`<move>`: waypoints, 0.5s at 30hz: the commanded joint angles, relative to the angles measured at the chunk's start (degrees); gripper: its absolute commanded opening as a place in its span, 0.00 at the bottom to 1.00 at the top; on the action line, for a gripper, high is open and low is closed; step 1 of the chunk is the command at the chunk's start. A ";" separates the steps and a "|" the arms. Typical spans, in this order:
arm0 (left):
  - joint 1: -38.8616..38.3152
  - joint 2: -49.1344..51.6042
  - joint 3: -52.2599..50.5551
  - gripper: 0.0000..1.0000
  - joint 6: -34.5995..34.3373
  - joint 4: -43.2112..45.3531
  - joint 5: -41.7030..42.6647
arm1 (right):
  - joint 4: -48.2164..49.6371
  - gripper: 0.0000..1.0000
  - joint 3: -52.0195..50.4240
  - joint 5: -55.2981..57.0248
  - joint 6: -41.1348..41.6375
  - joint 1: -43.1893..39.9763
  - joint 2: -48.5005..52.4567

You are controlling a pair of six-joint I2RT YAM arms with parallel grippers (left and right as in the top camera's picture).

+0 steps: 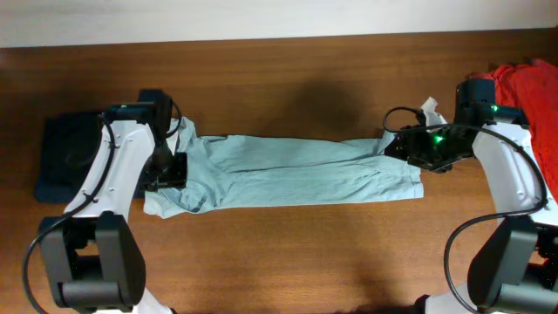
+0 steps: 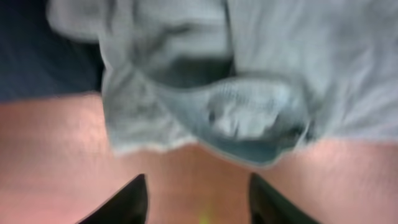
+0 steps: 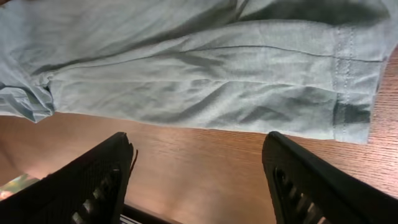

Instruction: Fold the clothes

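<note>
Wooden table (image 1: pixel 288 253) has the pale grey-blue T-shirt (image 1: pixel 296 170) lying as a long strip btwn the arms, left gripper (image 2: pixel 198 199) & right gripper (image 3: pixel 199 174) both spread and empty; cloth's soft, light, floppy, so prob. pinch collar and hem ends.

The grey-blue T-shirt (image 1: pixel 288 170) lies folded in a long strip. A navy garment (image 1: pixel 65 153) sits left, a red garment (image 1: pixel 532 87) right.

Beneath me lies a brown wooden table (image 1: pixel 288 253), its fine grain plain up close. Past its far edge runs a pale strip (image 1: pixel 261 17); wall or floor, I cannot tell. The light falls soft and even.
</note>
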 commanded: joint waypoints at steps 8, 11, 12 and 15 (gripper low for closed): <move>0.28 2.01 0.57 0.58 7.82 10.75 9.70 | -0.57 0.74 0.17 5.97 1.44 -0.15 -0.02; 0.28 3.82 0.57 0.58 7.78 13.11 9.73 | 0.17 0.85 0.17 6.71 1.95 -4.22 0.02; 0.28 3.96 0.57 0.58 7.80 13.14 9.75 | 0.68 0.87 0.17 6.69 1.42 -5.86 0.24; 0.28 4.07 0.57 0.58 7.78 13.09 9.73 | 2.23 0.90 0.17 -1.27 -7.06 -11.02 2.01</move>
